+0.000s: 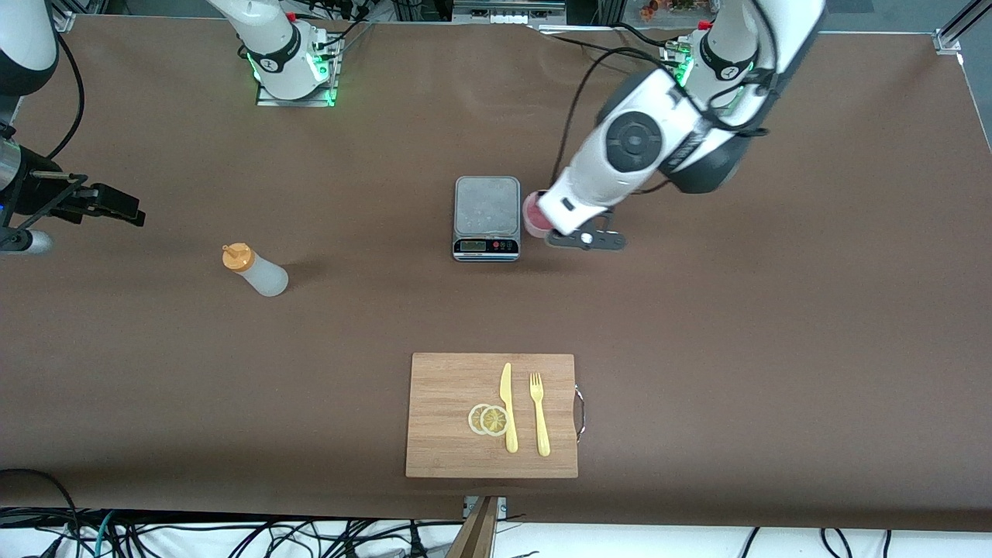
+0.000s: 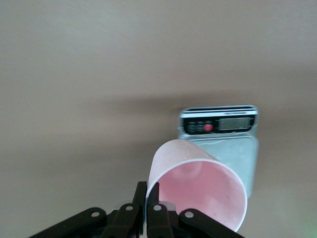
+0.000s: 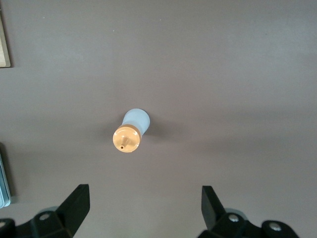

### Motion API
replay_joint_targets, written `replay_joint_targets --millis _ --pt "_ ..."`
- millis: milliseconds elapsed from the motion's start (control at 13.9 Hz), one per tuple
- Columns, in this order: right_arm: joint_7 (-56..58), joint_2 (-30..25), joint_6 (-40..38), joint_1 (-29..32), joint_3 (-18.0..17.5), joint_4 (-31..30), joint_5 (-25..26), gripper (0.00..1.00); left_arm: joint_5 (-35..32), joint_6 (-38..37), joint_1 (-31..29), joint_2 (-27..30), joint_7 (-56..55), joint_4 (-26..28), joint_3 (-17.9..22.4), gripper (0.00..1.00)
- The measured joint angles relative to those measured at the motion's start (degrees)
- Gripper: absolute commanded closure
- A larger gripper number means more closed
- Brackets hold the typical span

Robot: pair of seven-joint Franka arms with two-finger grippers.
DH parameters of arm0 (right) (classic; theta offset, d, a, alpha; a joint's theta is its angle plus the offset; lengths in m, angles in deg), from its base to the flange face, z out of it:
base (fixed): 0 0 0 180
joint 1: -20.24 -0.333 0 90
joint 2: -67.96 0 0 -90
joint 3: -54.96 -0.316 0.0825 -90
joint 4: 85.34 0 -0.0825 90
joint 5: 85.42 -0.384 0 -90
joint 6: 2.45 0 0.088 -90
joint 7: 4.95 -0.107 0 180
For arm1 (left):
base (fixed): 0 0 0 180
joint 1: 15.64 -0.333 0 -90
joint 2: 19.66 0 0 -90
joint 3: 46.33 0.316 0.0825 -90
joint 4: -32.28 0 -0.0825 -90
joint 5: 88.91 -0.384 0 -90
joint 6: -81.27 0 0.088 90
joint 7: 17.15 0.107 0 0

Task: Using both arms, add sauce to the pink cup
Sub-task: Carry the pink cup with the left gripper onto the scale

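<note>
The pink cup [image 1: 534,216] is beside a kitchen scale, on the side toward the left arm's end of the table. My left gripper [image 1: 542,222] is shut on its rim, one finger inside and one outside. In the left wrist view the cup [image 2: 198,191] is tilted with its mouth toward the camera, and the gripper [image 2: 148,192] pinches its wall. The sauce bottle [image 1: 256,270] stands upright on the brown table toward the right arm's end. My right gripper [image 1: 122,207] is open and empty, up in the air beside the bottle. The right wrist view shows the bottle [image 3: 132,130] from above, ahead of that gripper [image 3: 144,197].
The grey kitchen scale [image 1: 487,208] stands mid-table and shows in the left wrist view [image 2: 220,141]. A wooden cutting board [image 1: 449,387] lies nearer the front camera, bearing a yellow knife [image 1: 508,407], a yellow fork [image 1: 539,415] and two lemon slices [image 1: 488,419].
</note>
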State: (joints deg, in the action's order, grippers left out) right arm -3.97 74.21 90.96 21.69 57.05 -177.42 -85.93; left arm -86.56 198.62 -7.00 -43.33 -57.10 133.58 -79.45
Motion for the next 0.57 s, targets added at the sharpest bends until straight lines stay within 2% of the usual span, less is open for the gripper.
replay_joint_targets --millis 287,574 --pt "0.00 0.99 -0.03 0.50 0.02 -0.01 0.00 0.00 -0.58 5.88 8.23 -5.49 -9.28 0.02 0.22 1.00" --pt "-0.55 2.19 -0.03 0.76 0.17 -0.01 0.02 0.00 -7.82 7.47 11.12 -8.81 -15.31 -0.01 0.27 1.00"
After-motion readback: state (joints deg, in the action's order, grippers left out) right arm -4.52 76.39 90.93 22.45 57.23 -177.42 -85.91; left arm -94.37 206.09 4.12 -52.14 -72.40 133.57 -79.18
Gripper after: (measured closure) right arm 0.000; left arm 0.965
